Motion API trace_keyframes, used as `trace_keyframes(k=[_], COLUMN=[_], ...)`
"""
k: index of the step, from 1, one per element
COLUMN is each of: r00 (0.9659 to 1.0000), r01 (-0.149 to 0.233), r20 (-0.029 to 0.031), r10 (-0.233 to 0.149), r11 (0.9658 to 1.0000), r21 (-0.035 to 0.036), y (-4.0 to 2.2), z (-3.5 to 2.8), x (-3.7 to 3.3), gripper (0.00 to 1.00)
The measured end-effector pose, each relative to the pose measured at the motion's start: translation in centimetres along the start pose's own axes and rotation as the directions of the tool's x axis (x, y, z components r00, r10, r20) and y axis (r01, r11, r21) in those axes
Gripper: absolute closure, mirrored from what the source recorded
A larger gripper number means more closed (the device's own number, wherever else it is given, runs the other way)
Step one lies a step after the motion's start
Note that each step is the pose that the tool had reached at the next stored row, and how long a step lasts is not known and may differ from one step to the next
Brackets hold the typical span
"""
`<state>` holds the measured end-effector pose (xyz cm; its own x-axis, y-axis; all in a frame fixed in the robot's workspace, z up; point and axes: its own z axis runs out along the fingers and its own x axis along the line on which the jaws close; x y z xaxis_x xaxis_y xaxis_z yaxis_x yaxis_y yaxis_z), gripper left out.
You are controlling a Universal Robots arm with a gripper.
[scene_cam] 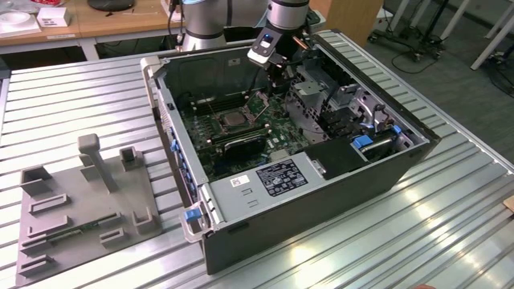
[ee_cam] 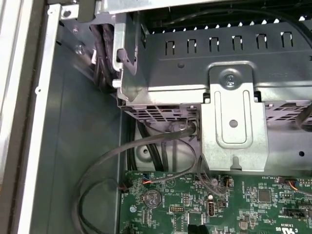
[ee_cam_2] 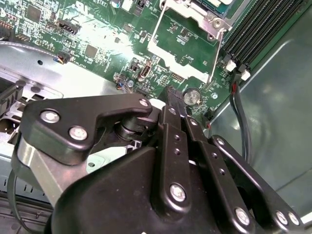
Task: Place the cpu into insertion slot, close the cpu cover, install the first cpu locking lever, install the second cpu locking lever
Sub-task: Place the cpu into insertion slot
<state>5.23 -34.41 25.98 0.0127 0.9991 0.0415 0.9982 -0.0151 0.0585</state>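
My hand (ee_cam_2: 171,95) hangs over the green board (ee_cam_2: 187,36) near the socket (scene_cam: 233,118); its fingers are together. Drifting sideways, it could snag the thin lever (ee_cam_2: 216,56) or that black cable (ee_cam_2: 241,122)

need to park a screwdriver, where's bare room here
Bare table to the exterior view's right of the computer case, and left of it between the grey tray and the table's far edge. Inside the case is crowded: board, cables, gripper.

No print can be read: a dark label (scene_cam: 280,178) and small white sticker (scene_cam: 240,180) sit on the silvery metal panel (scene_cam: 259,208), lettering too small
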Motion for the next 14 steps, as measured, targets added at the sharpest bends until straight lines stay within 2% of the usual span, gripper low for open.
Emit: trace_keyframes(k=[6,10,14], r00=[1.0,1.0,0.9999], r01=[0.0,-0.001,-0.001], r20=[0.0014,0.0058,0.0125], r10=[0.0,0.001,0.001], r11=[1.0,1.0,1.0], r21=[0.0006,0.0005,0.0005], y=[0.0,-0.03,-0.04], z=[0.63,1.12,1.29], x=[-0.03,-0.04,-0.06], gripper=[0.89,0.89,0.89])
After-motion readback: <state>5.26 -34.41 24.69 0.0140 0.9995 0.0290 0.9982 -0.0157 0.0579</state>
